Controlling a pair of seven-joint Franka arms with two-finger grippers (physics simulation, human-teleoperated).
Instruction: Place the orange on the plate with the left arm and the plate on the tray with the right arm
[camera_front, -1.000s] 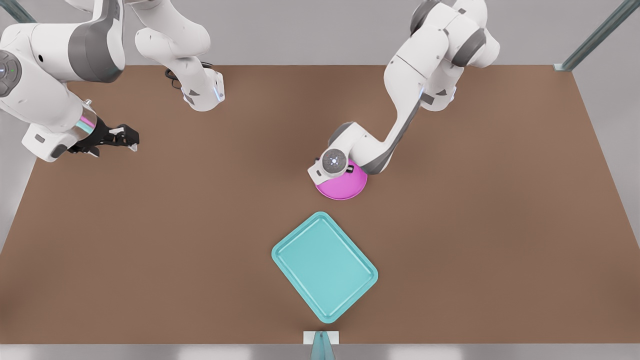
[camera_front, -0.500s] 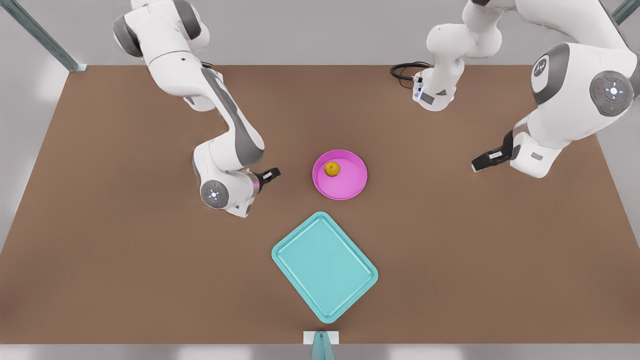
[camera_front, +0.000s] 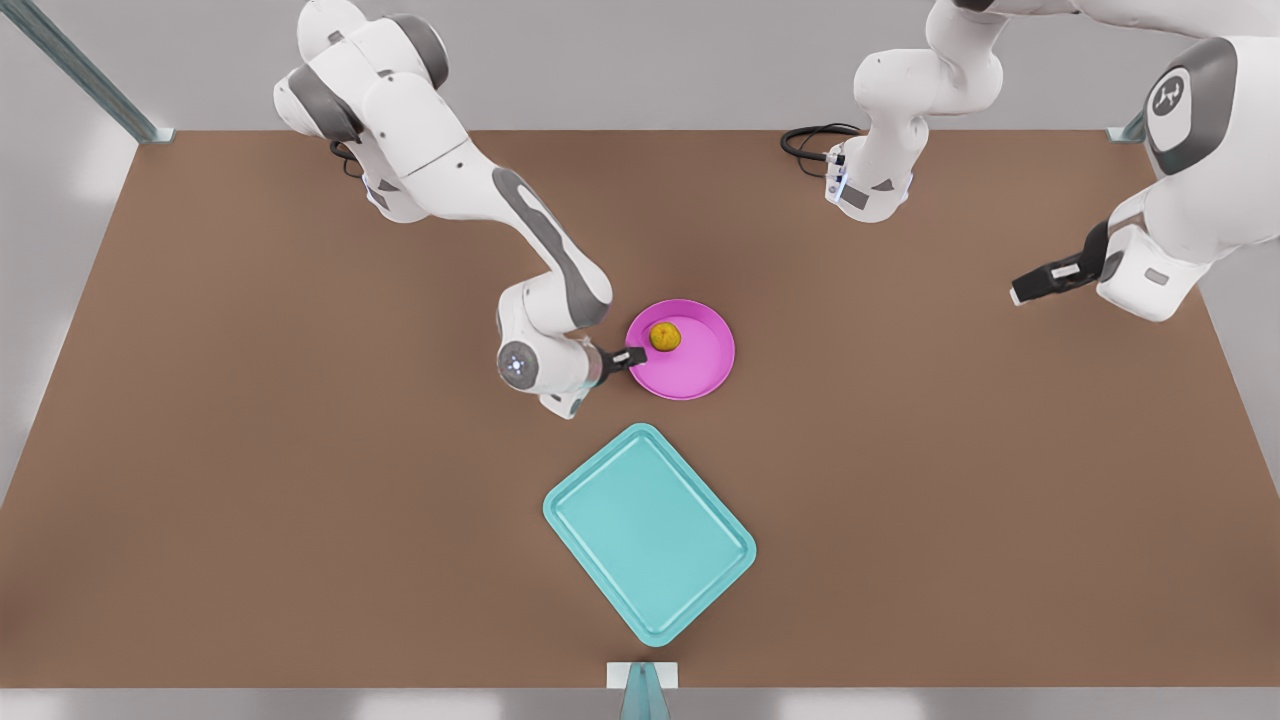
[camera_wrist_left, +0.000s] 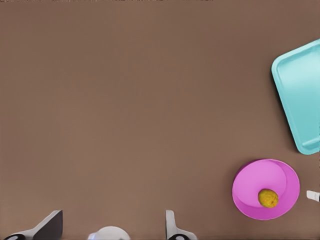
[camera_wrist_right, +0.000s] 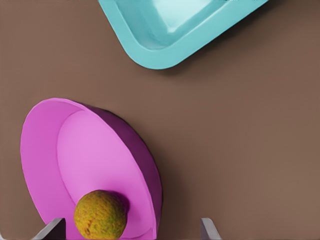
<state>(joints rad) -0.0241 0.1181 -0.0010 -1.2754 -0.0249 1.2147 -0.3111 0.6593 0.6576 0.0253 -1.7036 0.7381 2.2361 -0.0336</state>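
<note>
The orange lies inside the pink plate, toward the side on the front view's left. My right gripper is low at that side of the plate. In the right wrist view it is open, with the plate's rim and the orange between its fingers. The turquoise tray lies on the table nearer the front edge, a gap apart from the plate. My left gripper hangs open and holding nothing at the front view's far right. Its wrist view shows the plate and tray far off.
Bare brown table spreads around plate and tray. Both arm bases stand at the back edge, with a black cable by one. Metal frame posts stand at the corners and front edge.
The left arm, over the plate a second ago, has withdrawn to the front view's far right, uncovering the orange. The right gripper has come across from the far left to the plate's rim.
</note>
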